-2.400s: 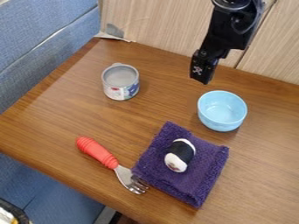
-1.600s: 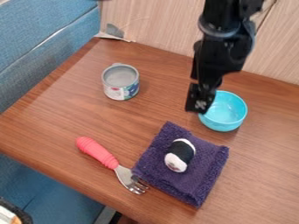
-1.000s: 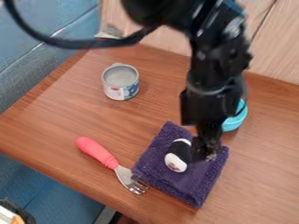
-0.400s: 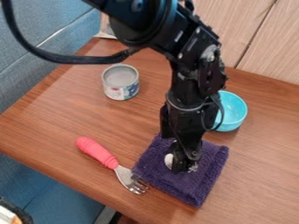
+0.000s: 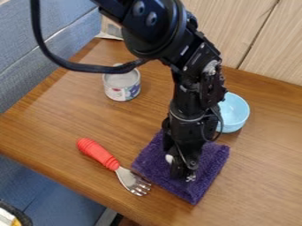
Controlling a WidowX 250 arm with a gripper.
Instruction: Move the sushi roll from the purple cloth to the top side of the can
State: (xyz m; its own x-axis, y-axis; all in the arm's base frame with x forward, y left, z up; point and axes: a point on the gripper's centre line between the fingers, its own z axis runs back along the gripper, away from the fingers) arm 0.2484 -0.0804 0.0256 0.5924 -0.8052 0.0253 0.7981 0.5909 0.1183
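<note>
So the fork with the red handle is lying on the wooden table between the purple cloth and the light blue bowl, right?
Not quite: the camera view shows the red-handled fork on the wooden table, but beside the purple cloth on the side away from the light blue bowl.

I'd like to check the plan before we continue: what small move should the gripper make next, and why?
I would secure the sushi roll where it lies before any lift: the gripper is down at the roll, largely hiding it, over the purple cloth, and the can stands well away across the table.
</note>
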